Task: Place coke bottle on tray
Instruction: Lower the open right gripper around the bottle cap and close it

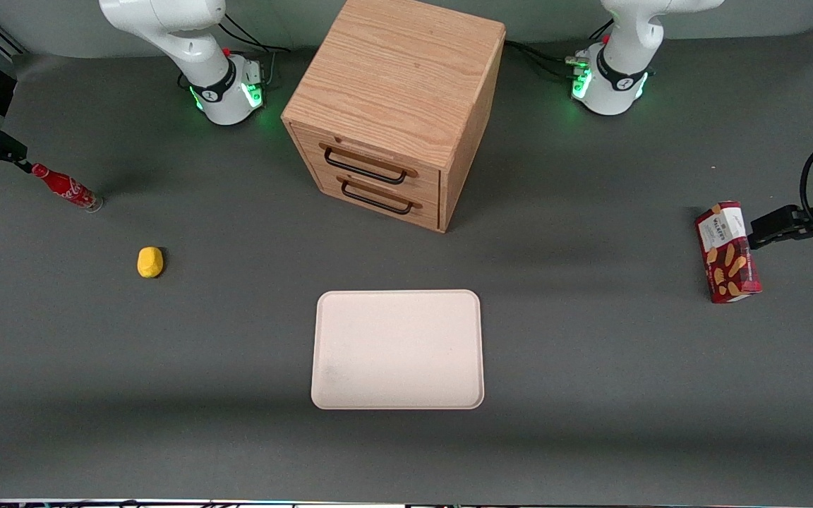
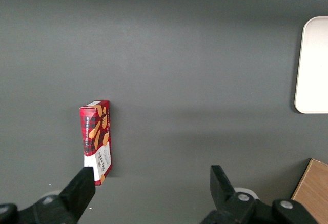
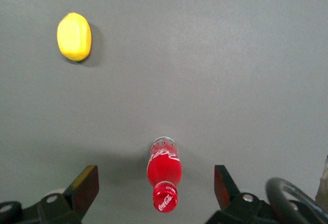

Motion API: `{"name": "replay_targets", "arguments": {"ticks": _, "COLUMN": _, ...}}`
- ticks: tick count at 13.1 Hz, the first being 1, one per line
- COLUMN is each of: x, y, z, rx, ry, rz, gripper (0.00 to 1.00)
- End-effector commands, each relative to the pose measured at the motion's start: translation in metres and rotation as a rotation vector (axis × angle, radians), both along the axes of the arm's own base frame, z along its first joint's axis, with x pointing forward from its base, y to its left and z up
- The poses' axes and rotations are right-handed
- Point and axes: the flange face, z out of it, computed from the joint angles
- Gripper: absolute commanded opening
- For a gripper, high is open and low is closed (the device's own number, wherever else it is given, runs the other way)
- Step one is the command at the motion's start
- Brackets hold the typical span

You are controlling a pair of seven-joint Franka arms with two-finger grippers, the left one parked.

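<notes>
Between the gripper's (image 3: 156,185) spread-apart black fingers stands the slim, glossy red coke bottle (image 3: 164,174) on matte grey table (image 3: 205,80), well apart from the smooth cream tray (image 1: 397,349).

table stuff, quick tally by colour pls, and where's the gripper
red: 2 - coke bottle, biscuit box
yellow: 1 - lemon-like lump
cream-pink: 1 - tray
wood: 1 - drawer cabinet
total: 5
The gripper hangs open above the bottle, one finger on each side of it, at the working arm's end of the table.
</notes>
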Motion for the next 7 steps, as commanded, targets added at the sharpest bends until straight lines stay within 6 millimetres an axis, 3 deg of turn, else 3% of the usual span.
{"name": "replay_targets", "arguments": {"ticks": 1, "x": -0.013, "y": -0.009, "z": -0.014, "rx": -0.02, "ry": -0.014, "rz": 0.014, "gripper": 1.0}}
{"name": "replay_targets", "arguments": {"ticks": 7, "x": -0.031, "y": -0.018, "z": -0.043, "rx": -0.018, "ry": -0.026, "rz": 0.009, "gripper": 1.0}}
